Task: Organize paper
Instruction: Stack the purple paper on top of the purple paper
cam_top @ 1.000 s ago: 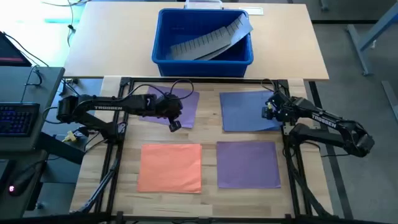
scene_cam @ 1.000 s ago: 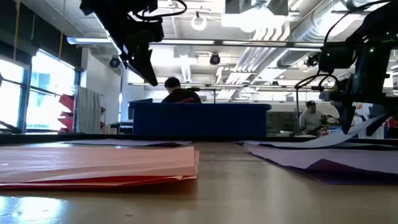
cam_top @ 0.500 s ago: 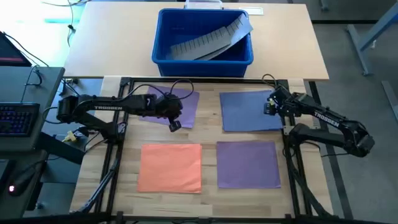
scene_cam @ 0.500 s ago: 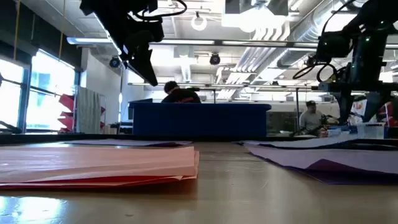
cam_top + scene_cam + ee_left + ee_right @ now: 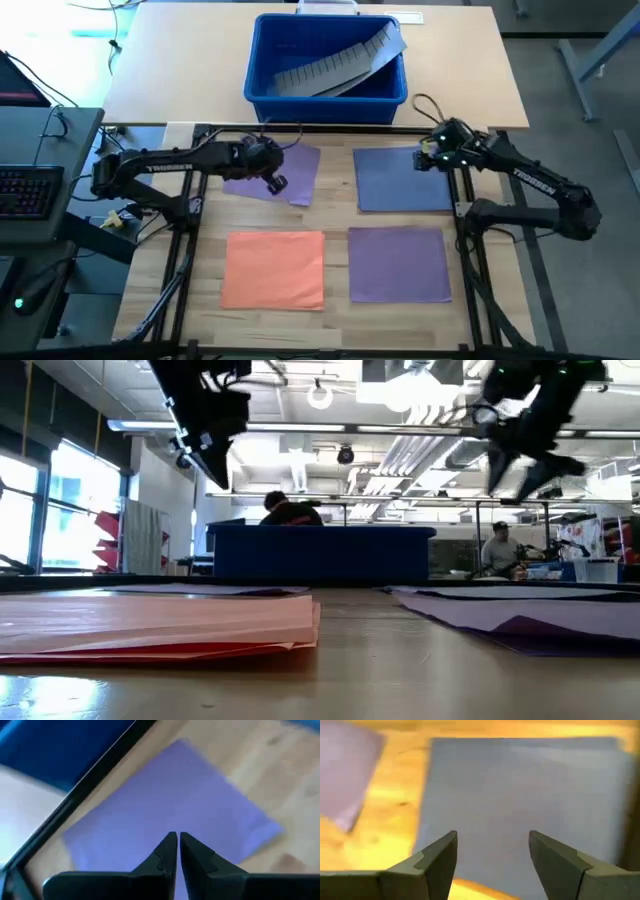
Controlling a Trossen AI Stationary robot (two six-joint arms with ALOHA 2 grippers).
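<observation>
the blue sheet (image 5: pixel 402 180) lies directly beneath the raised, open right hand (image 5: pixel 432 158); the closed, empty left hand (image 5: pixel 274 182) is held over the tilted purple sheet (image 5: pixel 296 168).

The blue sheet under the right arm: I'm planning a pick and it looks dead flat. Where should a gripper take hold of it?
Probably at an edge or corner. The blue sheet lies flat on the table, far wider than the open right gripper above it. Its right edge, nearest that arm, seems the likeliest start: come down there and lift the edge before closing.
</observation>
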